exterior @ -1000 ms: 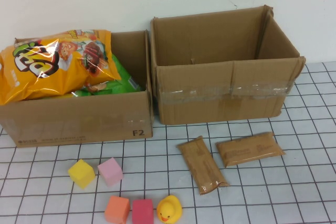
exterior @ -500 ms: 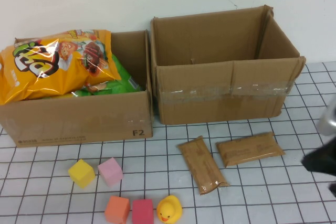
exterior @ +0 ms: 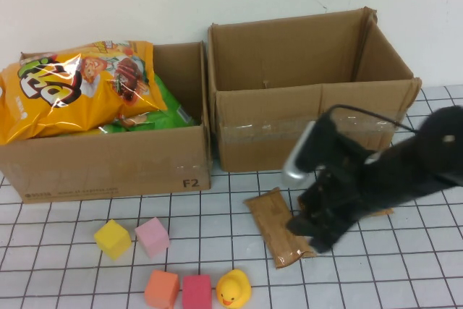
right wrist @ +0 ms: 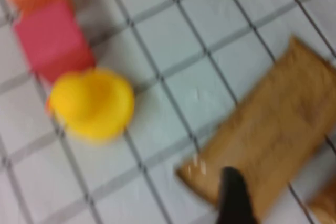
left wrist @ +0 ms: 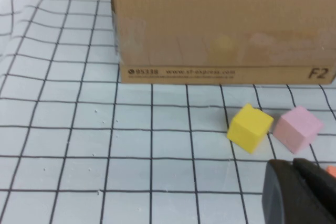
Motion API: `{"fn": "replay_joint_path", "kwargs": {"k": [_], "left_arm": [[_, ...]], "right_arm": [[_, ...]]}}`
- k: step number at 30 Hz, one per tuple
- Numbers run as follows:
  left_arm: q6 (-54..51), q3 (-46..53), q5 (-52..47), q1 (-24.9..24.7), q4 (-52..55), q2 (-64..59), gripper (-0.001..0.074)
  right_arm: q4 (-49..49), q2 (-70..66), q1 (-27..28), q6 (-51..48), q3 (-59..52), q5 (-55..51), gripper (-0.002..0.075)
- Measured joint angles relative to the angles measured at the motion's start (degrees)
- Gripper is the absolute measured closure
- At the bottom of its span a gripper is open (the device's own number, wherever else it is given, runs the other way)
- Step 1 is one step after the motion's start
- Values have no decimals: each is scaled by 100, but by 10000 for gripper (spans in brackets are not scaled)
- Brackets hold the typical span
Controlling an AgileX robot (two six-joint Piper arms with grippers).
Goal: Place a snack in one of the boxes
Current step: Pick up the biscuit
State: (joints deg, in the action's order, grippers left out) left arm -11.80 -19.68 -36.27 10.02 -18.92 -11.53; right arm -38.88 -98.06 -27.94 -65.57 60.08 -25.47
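Gridded desk (exterior: 72, 215) surface: right end effector (exterior: 312, 231) at lower right of centre, over two brown snack packs (exterior: 273, 223); jaws opening. Left end effector (left wrist: 296, 195) near yellow cube (left wrist: 250, 127); closed, empty. Boxes (exterior: 307, 92) stand behind.

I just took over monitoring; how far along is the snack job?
Nothing boxed by the arm yet: the right box looks empty. The right gripper hovers over the nearer brown snack packet on the table, not holding it. Grasping and boxing remain. The left gripper sits near the yellow cube.
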Motion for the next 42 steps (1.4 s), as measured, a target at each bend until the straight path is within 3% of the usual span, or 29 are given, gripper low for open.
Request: {"fn": "replay_joint_path", "kwargs": {"k": [5, 17, 32, 38, 42], "left_arm": [[0, 9, 122, 0, 22, 0, 736], [0, 59, 201, 0, 47, 0, 736], [0, 59, 210, 0, 47, 0, 736], [0, 59, 210, 0, 47, 0, 736], [0, 59, 210, 0, 47, 0, 736]], "right_arm": [[-298, -712, -71, 414, 517, 113, 228], [-598, -1614, -71, 459, 1095, -122, 132], [-701, -1832, -83, 310, 1142, 29, 120], [-701, -1860, -286, -259, 1190, -205, 122], [-688, -1860, -399, -135, 1267, -425, 123]]}}
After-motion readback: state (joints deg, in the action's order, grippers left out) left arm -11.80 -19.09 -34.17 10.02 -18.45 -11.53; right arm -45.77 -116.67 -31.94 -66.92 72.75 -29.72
